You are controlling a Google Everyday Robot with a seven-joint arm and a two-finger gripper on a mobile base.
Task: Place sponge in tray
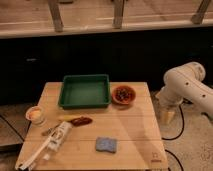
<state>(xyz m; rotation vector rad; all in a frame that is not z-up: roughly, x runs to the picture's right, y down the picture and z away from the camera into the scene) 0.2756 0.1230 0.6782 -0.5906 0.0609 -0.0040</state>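
The sponge [107,144] lies flat on the table [135,125] near its front edge, and we see nothing touching it. To its left lies a white elongated tool [50,145], with a small cup [35,114] beyond that. Farther back sits the green tray [85,91], well apart from the sponge, with a reddish-brown bowl [123,94] just beside its right wall. The pincer [167,116] hangs off the table's right side, pointing down; we cannot tell its state.
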